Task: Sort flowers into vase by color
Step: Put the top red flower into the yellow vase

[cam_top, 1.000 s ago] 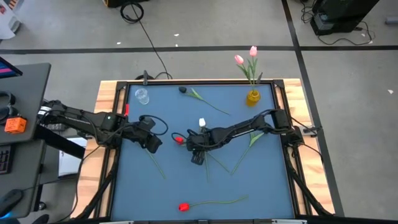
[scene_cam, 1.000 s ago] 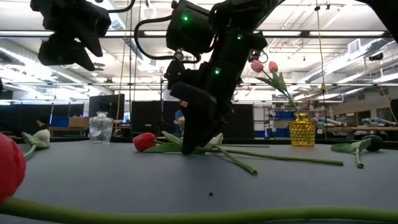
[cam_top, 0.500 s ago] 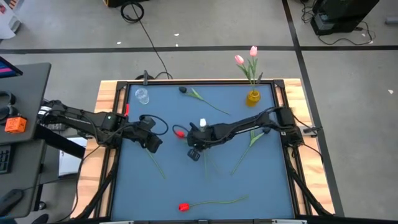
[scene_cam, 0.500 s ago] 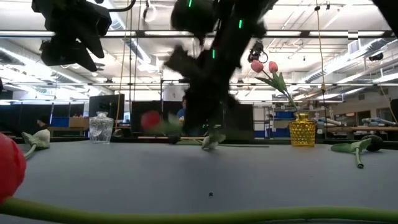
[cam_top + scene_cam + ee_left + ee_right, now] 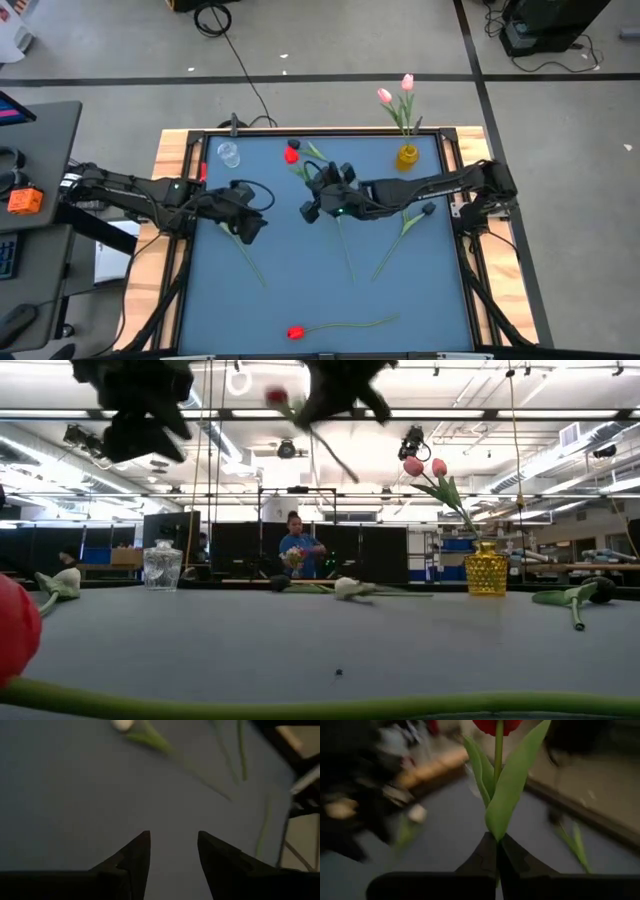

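Lying nearest the camera side of the blue table top (image 5: 300,290) is a red artificial tulip with a long green stem (image 5: 296,332), untouched. Farther in, more green stems and a white-budded tulip (image 5: 346,587) lie loose on the mat. Above them the right gripper (image 5: 322,196) hangs lifted off the table, its fingers pinched together on the stem of another red-headed tulip with broad green leaves (image 5: 498,780), whose bud (image 5: 291,155) points toward the far edge. The left gripper (image 5: 171,851) hovers over the table's left part with its fingers apart and nothing between them.

Beyond, a dark-budded tulip (image 5: 296,145) rests near the far edge, where a small clear glass vase (image 5: 228,154) stands empty at the left and a yellow glass vase (image 5: 407,156) at the right holds two pink tulips (image 5: 394,99).

This looks like the carry step: one red flower picked, not yet placed. Since pink is in the yellow vase, the next move probably calls for handing the tulip over to the left gripper, on its way to the clear vase.

No brand, label or writing can be read.
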Controlling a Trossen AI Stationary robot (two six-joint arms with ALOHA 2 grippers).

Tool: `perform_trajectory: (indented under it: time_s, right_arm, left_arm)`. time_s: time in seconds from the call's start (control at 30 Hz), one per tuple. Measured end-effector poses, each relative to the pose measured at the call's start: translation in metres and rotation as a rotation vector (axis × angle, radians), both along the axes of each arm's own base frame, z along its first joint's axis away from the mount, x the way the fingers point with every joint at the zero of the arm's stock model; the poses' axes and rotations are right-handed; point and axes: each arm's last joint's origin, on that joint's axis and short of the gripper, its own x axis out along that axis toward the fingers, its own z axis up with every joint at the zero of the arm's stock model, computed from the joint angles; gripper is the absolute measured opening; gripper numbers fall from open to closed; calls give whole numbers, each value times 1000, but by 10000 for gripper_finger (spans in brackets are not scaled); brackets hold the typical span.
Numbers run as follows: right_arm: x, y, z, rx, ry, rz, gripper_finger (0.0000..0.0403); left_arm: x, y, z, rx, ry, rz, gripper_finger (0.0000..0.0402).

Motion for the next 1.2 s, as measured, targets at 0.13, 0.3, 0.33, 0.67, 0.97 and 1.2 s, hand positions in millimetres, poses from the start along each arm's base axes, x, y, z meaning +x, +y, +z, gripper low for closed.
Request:
perform_trajectory:
  time_s: [0.13, 0.3, 0.33, 0.67, 0.97, 1.2]
  right_arm:
    - [5, 7, 20, -68, -133, 72, 7]
    - [10, 13, 32, -88, -247, 142, 7]
    - [10, 14, 34, -91, -264, 158, 7]
    - [14, 22, 49, -68, -421, 378, 5]
    - [13, 29, 57, -101, -487, 427, 5]
    - [12, 36, 58, -65, -519, 436, 5]
  left_arm:
    - [7, -1, 9, 57, -117, -60, 169]
    - [15, -3, 23, 127, -275, -117, 169]
    - [17, -3, 25, 143, -304, -128, 169]
    - [20, -4, 35, 194, -406, -162, 169]
    - [23, -6, 45, 226, -517, -244, 169]
    - [23, -7, 46, 264, -538, -281, 169]
